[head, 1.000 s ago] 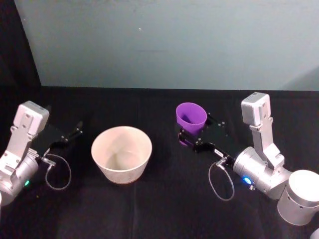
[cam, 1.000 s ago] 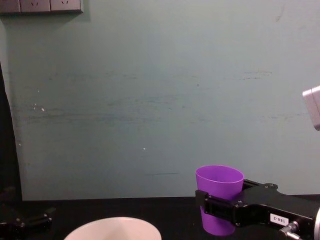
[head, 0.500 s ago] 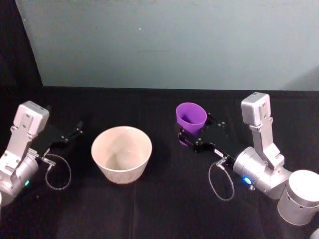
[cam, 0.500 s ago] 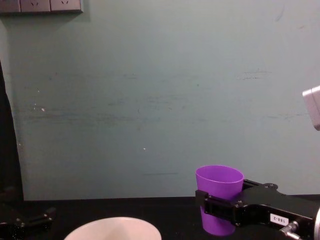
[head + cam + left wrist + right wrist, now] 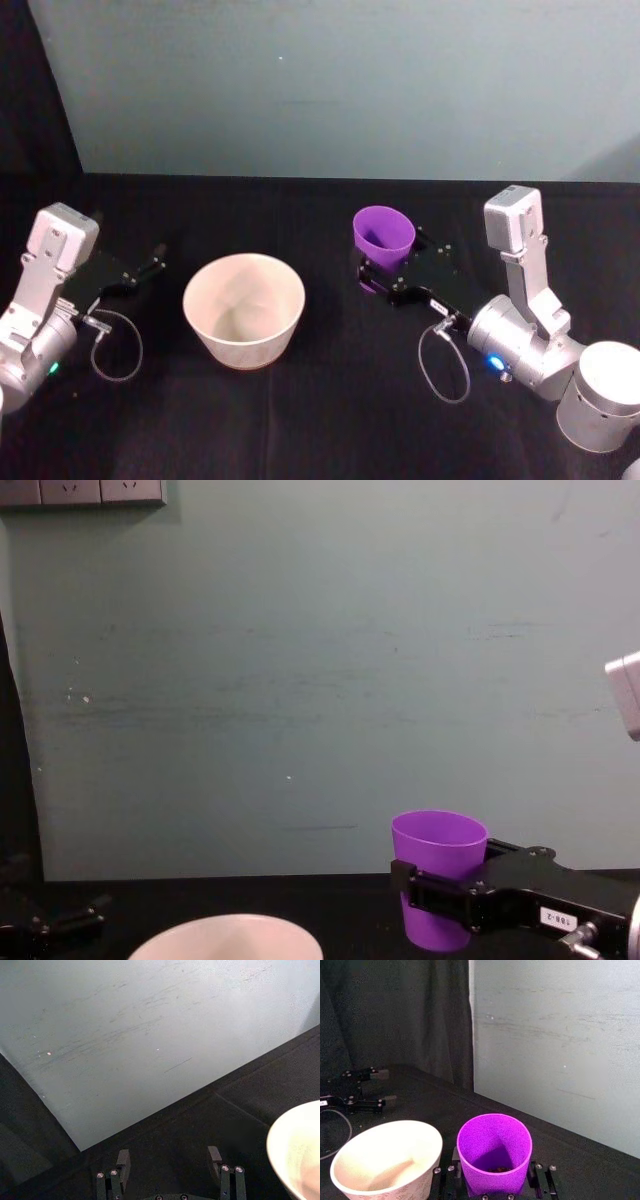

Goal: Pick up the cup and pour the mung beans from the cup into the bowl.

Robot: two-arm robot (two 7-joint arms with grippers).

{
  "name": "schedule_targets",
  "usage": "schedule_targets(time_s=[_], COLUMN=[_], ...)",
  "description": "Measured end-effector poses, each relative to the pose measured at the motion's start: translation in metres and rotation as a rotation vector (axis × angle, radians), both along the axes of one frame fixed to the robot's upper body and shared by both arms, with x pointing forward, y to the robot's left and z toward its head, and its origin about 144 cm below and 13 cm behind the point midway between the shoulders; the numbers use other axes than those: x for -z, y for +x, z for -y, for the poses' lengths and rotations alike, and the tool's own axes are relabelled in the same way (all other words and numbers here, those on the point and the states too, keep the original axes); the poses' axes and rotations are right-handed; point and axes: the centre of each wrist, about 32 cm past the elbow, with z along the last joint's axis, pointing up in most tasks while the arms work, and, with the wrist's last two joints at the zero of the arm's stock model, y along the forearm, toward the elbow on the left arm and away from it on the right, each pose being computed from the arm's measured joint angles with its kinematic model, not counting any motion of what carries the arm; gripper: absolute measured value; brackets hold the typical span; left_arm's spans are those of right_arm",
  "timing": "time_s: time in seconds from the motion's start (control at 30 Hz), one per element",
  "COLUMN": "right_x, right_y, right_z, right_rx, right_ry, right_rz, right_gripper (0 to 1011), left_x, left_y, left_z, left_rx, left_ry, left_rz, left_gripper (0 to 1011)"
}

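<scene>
Table: We find a black cloth-covered table (image 5: 330, 410) under everything, running from our front edge back to the wall.
Bowl: Nearest to us stands the bowl (image 5: 243, 345), upright and a little left of the middle, its wide rim facing up. It lies between the two grippers and touches neither.
Left gripper: Just left of the bowl and slightly farther back we see the left gripper (image 5: 169, 1160), low over the table. Its two fingers are spread apart with nothing between them.
Right gripper: On the right, the right gripper (image 5: 385, 265) reaches forward and inward from its silver arm. Its black fingers are clamped on either side of the cup's lower half.
Cup: The cup (image 5: 383, 233) sits upright in that grasp, its mouth open upward. It is to the right of the bowl, a little farther back and apart from it. We cannot tell whether its base rests on the table or hangs just off it.
Beans: In the right wrist view we make out a few small dark beans (image 5: 496, 1169) at the bottom of the cup.
Wall: Farthest off stands a pale teal wall (image 5: 350, 90). In the chest view we see white socket plates (image 5: 80, 490) high at its left.
</scene>
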Motion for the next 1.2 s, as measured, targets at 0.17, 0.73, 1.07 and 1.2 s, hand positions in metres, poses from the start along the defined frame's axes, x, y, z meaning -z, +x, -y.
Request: schedule_targets(time_s=[0.17, 0.73, 1.07, 1.2], right_x=[0.0, 0.0, 0.0, 0.0], right_y=[0.0, 0.0, 0.0, 0.0], right_z=[0.0, 0.0, 0.0, 0.0], right_rx=[0.0, 0.0, 0.0, 0.0], right_ry=[0.0, 0.0, 0.0, 0.0], right_rz=[0.0, 0.0, 0.0, 0.0], right_gripper=[718, 718, 718, 718], left_x=[0.0, 0.0, 0.0, 0.0], left_y=[0.0, 0.0, 0.0, 0.0], left_z=[0.0, 0.0, 0.0, 0.0], left_rx=[0.0, 0.0, 0.0, 0.0], left_ry=[0.0, 0.0, 0.0, 0.0], left_rz=[0.0, 0.0, 0.0, 0.0], left_gripper=[1011, 1011, 1011, 1011])
